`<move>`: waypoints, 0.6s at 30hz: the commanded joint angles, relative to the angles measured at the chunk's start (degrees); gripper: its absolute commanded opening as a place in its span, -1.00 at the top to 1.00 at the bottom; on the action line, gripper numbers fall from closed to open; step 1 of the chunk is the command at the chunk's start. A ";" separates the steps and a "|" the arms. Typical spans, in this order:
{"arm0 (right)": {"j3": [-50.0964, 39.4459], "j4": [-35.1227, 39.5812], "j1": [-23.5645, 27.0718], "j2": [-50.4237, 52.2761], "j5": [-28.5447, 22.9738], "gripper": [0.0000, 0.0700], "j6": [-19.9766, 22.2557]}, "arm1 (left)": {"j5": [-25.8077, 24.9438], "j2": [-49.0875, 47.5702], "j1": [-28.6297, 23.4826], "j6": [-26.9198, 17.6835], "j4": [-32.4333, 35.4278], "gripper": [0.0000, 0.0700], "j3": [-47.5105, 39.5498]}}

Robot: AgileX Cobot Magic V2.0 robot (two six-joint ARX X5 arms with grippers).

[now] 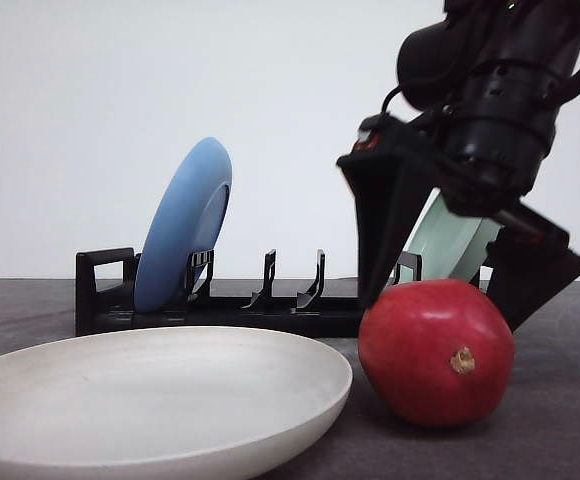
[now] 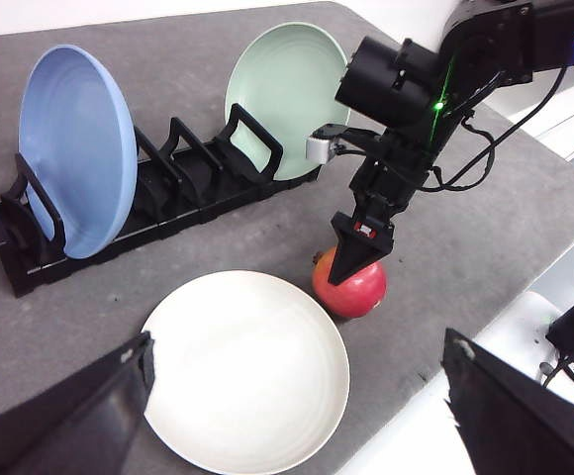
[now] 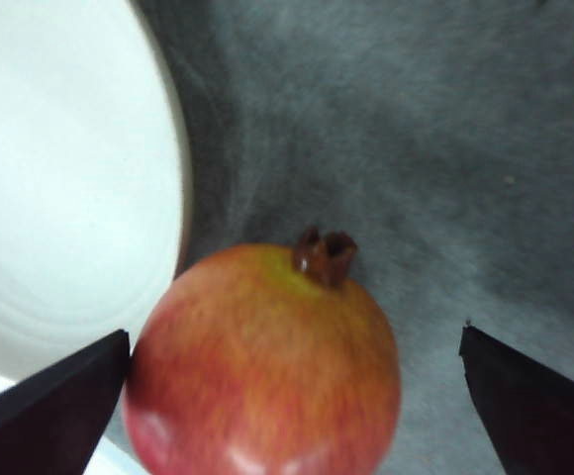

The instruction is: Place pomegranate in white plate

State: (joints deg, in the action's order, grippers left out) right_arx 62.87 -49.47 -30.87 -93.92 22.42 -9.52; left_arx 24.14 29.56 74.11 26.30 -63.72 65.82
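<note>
The red pomegranate [image 1: 435,350] rests on the grey table just right of the white plate [image 1: 150,390], which holds nothing. My right gripper [image 1: 445,300] stands open over the fruit, one finger on each side of it. In the right wrist view the pomegranate [image 3: 267,356] lies between the spread fingers [image 3: 54,406], close to one and well apart from the other, with the white plate [image 3: 59,178] beside it. The left wrist view shows the pomegranate [image 2: 351,287], the white plate [image 2: 247,366], the right gripper [image 2: 361,252] and my open left gripper [image 2: 297,426] raised above the table.
A black dish rack [image 2: 168,203] stands behind the plate. It holds a blue plate [image 2: 74,148] at one end and a pale green plate [image 2: 287,94] at the other. Open table stretches to the right of the pomegranate.
</note>
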 commanded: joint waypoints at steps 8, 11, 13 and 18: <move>0.84 -0.31 -1.31 -4.88 -2.94 -1.00 -1.02 | 0.28 0.31 0.70 1.28 0.01 -0.59 0.66; 0.84 -1.14 -1.31 -5.62 -2.95 -0.97 -0.98 | 0.29 0.28 0.70 1.30 -0.10 -0.59 0.66; 0.84 -1.34 -1.29 -5.69 -2.97 -0.69 -0.89 | 0.31 0.28 0.70 1.32 -0.31 -0.59 0.66; 1.23 -3.10 -1.28 -5.69 -2.87 -0.36 -0.51 | 0.31 0.31 0.70 1.93 -1.05 -0.59 0.66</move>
State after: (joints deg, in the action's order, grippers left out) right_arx 63.03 -51.98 -31.86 -98.41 19.80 -10.32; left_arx 24.14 29.56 74.11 27.58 -65.01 65.82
